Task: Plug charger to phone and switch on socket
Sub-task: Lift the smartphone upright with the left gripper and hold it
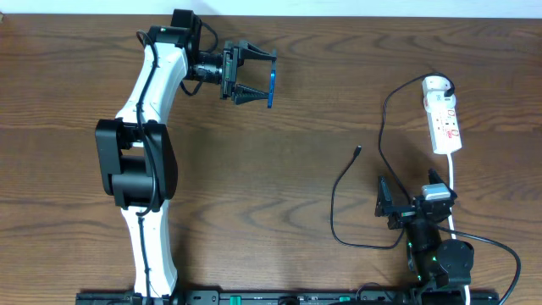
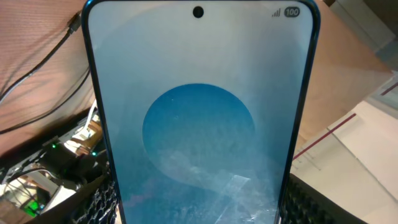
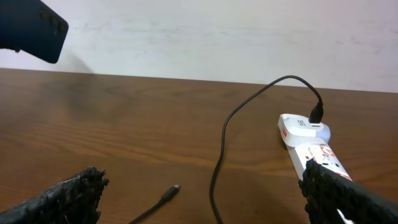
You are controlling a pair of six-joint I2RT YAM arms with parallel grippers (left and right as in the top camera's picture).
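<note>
Note the left gripper point(image 1: 252, 78) clamped on the phone point(image 1: 271, 85), seen edge-on from overhead at 12 o'clock of the table point(image 1: 279, 195). In the left wrist view, find the blue screen filling the frame, cut off at the bottom, with both fingers point(image 2: 305, 202) half hidden in the lower corners. Note the right gripper point(image 3: 205, 199) at 4 o'clock, jaws wide apart, gripping nothing. From there toward 11 o'clock, locate the charger point(image 1: 381, 127): connector tip point(image 1: 356, 152) loose on the wood, plug point(image 1: 446, 85) seated in the far end of the socket point(image 1: 445, 123) near 3 o'clock. Cannot read the switch position: too small.
</note>
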